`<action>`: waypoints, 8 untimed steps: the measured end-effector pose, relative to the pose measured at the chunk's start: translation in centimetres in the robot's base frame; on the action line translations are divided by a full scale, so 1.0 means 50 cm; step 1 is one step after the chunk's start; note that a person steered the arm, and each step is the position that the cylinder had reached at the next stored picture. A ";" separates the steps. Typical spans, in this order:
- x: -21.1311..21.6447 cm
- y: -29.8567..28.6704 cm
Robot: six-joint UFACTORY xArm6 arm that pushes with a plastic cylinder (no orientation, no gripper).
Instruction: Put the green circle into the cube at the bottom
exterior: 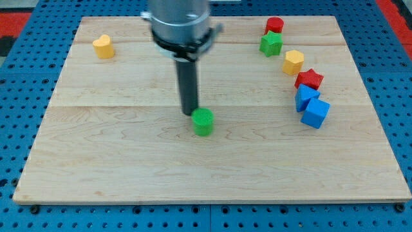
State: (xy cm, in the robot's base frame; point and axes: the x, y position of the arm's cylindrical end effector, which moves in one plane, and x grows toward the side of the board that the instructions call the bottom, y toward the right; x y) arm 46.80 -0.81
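**Pushing the green circle toward the blue cube**

Camera view: no jaws on this rod, so their state cannot be told. My tip touches the green circle on its upper-left side, mid-table. The blue cube lies well right; better to swing round left of the circle and push rightward.

The arm's grey housing above the rod is cut off by the view's top edge, and it hides the wooden board's far edge behind it.
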 end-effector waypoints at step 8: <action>0.287 0.104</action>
State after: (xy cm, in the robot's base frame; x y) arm 61.16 4.40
